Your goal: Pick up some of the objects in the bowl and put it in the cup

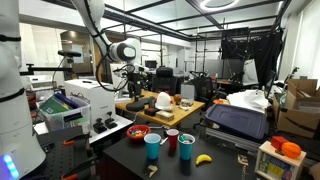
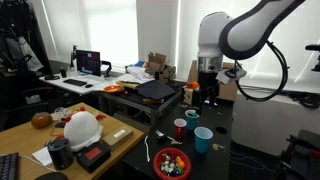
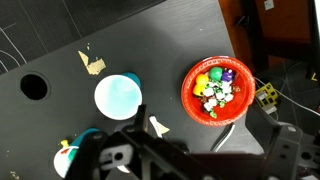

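High over the dark counter point(image 3: 150, 35) and well apart from everything on it, the claw point(image 2: 207, 98), pointing down from the end of the white arm point(image 2: 250, 30). Fully open, though only a dark blur along the bottom edge of the wrist view, and too small to read in both exterior views. Below on the counter, a shallow red bowl point(image 3: 215, 90), upright and untouched, also seen in both exterior views point(image 1: 138, 131) point(image 2: 172, 162). Heaped inside the bowl, the small pieces point(image 3: 213, 88), a mix of yellow, green, purple, white and dark bits, too small for more detail. Beside the bowl but not touching it, a pale blue cup point(image 3: 118, 97), upright, open mouth up, inside looking bare from the wrist view. Near that cup in an exterior view, a red cup point(image 1: 172, 139), and past it a teal cup point(image 1: 187, 150) with a banana point(image 1: 203, 158) just beside. Elsewhere on the counter in the wrist view, torn scraps of tan tape point(image 3: 92, 64) above the pale blue cup and a round black hole point(image 3: 34, 87) towards the left edge.
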`<state>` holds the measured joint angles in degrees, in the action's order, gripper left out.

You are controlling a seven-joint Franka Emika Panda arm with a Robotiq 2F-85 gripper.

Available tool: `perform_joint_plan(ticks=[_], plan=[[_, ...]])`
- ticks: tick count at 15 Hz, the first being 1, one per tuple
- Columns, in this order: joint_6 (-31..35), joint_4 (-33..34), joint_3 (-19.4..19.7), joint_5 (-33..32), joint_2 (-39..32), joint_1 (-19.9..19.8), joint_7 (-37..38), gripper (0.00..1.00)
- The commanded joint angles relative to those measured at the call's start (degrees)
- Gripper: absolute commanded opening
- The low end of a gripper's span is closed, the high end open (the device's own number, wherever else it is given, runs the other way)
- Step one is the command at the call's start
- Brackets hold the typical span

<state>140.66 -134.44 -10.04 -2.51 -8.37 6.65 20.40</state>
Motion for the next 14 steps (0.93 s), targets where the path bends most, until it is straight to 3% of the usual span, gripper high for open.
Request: perform_joint_plan(ticks=[1,14], plan=[[2.2,4.2,2.1,-0.4,-6.0,1.4,-0.7,1.0],[6.8,18.5,7.0,0.7,-25.4,6.4,1.0,1.0]])
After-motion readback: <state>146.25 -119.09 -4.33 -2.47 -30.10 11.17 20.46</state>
